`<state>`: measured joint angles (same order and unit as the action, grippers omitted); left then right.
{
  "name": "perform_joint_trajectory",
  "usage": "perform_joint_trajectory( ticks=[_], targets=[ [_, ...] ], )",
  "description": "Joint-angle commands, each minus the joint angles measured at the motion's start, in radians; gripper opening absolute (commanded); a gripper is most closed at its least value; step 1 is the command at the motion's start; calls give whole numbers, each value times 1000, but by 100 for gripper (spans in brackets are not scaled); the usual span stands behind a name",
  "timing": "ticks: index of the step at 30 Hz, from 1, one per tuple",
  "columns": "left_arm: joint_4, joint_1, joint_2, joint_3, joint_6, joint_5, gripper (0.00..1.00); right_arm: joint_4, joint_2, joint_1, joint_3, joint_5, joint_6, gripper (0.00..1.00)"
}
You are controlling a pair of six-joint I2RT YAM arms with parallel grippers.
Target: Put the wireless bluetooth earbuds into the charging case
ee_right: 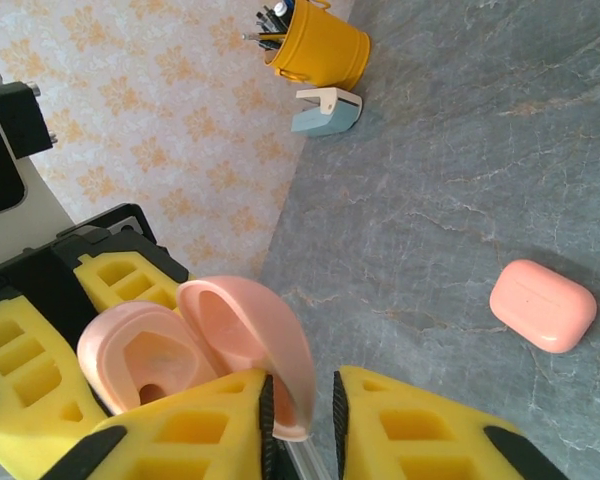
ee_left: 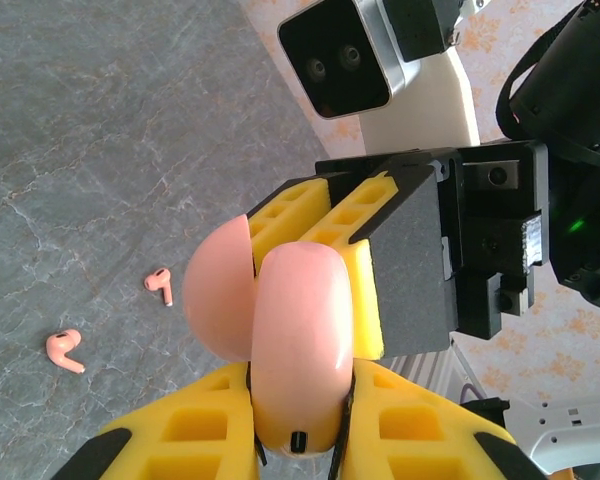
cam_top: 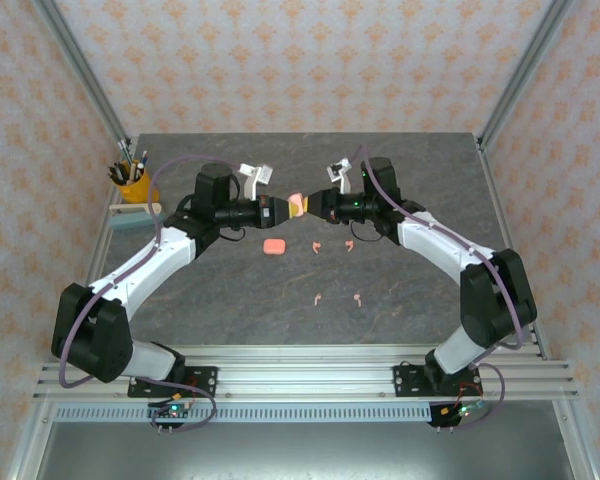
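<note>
Barely begun, I judge: no earbud sits in a case yet, and all the inserting is left to do.

Above the middle of the table (cam_top: 420,300), the left gripper (ee_left: 300,385) is clenched on the body of a pink charging case (ee_left: 295,340), held up off the surface. The right gripper (ee_right: 302,395) meets it from the opposite side, its yellow fingers (ee_right: 420,425) closing on the rim of the lid (ee_right: 255,330), which stands hinged open. The hollow inside the body looks empty.

In the top view, from the two grippers outward, a second case (cam_top: 273,245) lies closed on the table at 7 o'clock. Four earbuds (cam_top: 318,246) lie loose between 4 and 6 o'clock, two near and two farther toward the arm bases, all apart from each other and from both cases.
</note>
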<state>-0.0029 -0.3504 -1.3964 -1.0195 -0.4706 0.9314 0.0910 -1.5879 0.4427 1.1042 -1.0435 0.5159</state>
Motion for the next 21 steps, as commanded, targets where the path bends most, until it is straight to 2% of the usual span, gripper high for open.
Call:
perform_joint_trajectory(
  ticks=[1,11,13,16,18,21],
  targets=[
    [40,-9,5,-24,-3,55,0,56,-17,4,39,14,1,19],
    [30,-9,5,-24,1,47,0,35,-17,4,50,37,-3,0],
    [17,-9,3,-27,7,33,4,18,-14,4,52,48,-9,0],
    [-5,-9,6,-32,19,5,21,-28,-6,4,62,79,-26,0],
    [-28,-6,10,-40,30,-20,42,-98,-4,4,82,111,-59,0],
    [-65,3,20,-54,50,-42,66,-245,-9,2,129,158,-141,0]
  ],
)
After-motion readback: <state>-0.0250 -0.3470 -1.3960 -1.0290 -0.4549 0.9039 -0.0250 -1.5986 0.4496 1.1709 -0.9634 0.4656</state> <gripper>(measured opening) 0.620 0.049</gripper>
